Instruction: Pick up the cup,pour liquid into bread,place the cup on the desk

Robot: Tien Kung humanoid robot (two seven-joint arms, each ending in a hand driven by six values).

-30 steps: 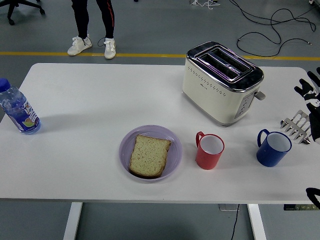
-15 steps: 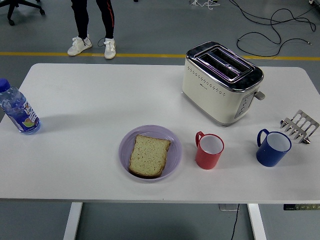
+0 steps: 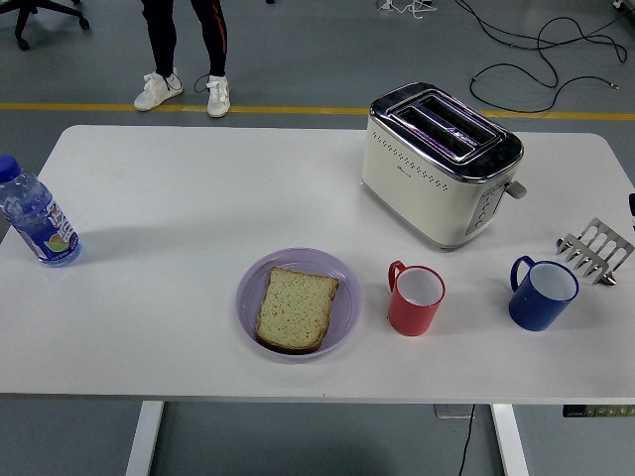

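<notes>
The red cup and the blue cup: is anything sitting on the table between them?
No. In the head view, only bare white table separates the red cup from the blue cup.

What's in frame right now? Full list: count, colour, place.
table: 1, white, fills most of the view
toaster: 1, cream with chrome top, far right of centre
plate: 1, pale purple, near centre
bread slice: 1, light brown, lying on the plate
red cup: 1, red with white inside, right of the plate, upright
blue cup: 1, blue, right of the red cup, upright
toast rack: 1, metal, near the right edge
water bottle: 1, clear with blue label and cap, left edge
cables: black, on the floor, top right
person: legs in dark trousers and white shoes, beyond the table, top left
robot arm: black sliver at the right edge; hand not visible
</notes>
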